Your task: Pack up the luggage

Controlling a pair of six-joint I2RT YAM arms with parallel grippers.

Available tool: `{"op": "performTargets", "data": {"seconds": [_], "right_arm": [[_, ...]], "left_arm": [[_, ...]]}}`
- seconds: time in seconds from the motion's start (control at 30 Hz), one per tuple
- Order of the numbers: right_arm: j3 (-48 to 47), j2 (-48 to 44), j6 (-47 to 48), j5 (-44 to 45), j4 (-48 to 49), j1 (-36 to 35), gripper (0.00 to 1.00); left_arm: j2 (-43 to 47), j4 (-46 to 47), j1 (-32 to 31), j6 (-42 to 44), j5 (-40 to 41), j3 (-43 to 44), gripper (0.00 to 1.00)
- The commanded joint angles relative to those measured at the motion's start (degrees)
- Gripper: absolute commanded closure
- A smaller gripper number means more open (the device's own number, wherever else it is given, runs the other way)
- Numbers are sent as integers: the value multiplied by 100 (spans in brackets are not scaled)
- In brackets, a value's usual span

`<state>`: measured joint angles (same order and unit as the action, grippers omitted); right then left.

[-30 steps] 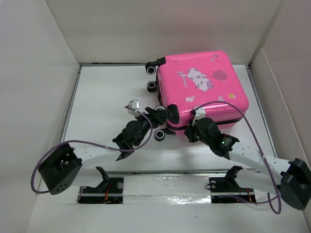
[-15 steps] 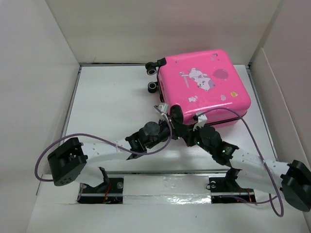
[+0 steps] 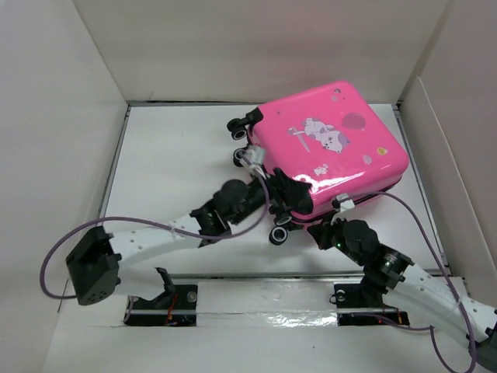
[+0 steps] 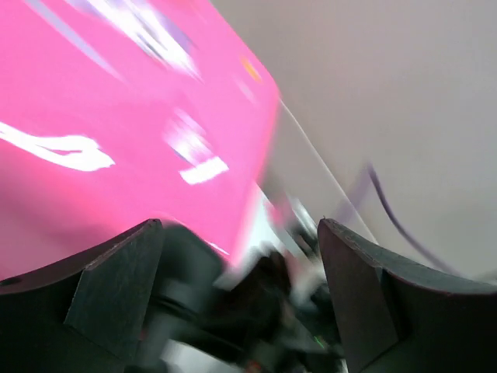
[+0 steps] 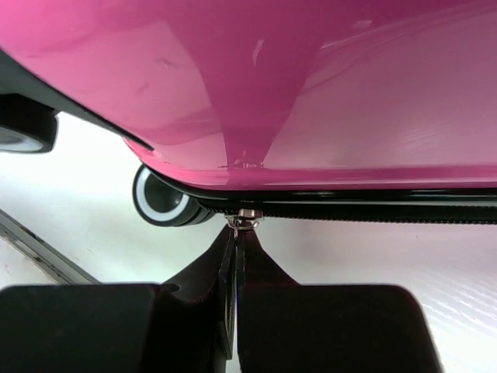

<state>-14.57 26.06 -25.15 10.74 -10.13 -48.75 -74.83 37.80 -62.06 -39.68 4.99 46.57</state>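
Observation:
The hot-pink luggage (image 3: 330, 140) lies closed and flat on the white table, with the white cartoon animal on its shell facing up. My right gripper (image 3: 324, 225) is at its near edge. In the right wrist view this gripper (image 5: 239, 233) is shut on the small metal zipper pull (image 5: 247, 219) of the black zipper, under the pink shell (image 5: 326, 93). My left gripper (image 3: 297, 194) is at the case's near-left corner. In the blurred left wrist view it (image 4: 237, 229) is open, with the pink shell (image 4: 116, 116) at upper left and blurred dark parts between the fingers.
Black wheels stick out at the case's left side (image 3: 242, 134) and at its near corner (image 3: 278, 235); one also shows in the right wrist view (image 5: 159, 198). White walls box the table on the left, back and right (image 3: 446, 155). A purple cable loops over the right arm.
The luggage has turned nearly in place. My left gripper has moved up and to the right at its near-left corner. My right arm has drawn back to the right along the near edge.

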Motion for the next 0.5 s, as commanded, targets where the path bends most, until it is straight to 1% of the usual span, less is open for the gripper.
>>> {"op": "performTargets", "data": {"seconds": [0.0,0.07,0.1,0.17,0.2,0.23,0.27,0.3,0.33,0.37,0.4,0.43,0.47], "right_arm": [[-485,-84,159,-415,169,41,100],[-512,12,221,-485,204,41,100],[-521,30,229,-512,204,41,100],[-565,30,264,-547,178,94,100],[-565,-5,273,-564,169,94,100],[-573,-22,300,-582,195,94,100],[-574,-40,308,-608,187,94,100],[-591,-49,326,-626,187,94,100],[-591,-49,361,-643,196,94,100],[-600,-40,361,-678,196,94,100],[-609,-23,387,-705,196,94,100],[-609,4,414,-723,222,94,100],[-600,13,423,-775,231,94,100]], "left_arm": [[635,-852,1045,391,845,151,21],[697,-906,1598,426,802,142,20],[637,-897,2201,496,732,168,20],[452,-924,2793,784,451,361,22],[173,-889,3336,943,224,449,27],[22,-845,3550,1110,-196,572,28],[-127,-740,3709,1582,-375,773,28],[-433,-696,3832,1830,-463,888,28],[-593,-808,4025,2059,-821,1220,27],[-734,-905,4087,2339,-964,1415,26],[-1005,-1028,4140,2855,-1096,1591,23],[-1129,-1229,4210,3113,-1436,1758,22],[-1235,-1414,4211,3377,-1623,2116,20]]}}
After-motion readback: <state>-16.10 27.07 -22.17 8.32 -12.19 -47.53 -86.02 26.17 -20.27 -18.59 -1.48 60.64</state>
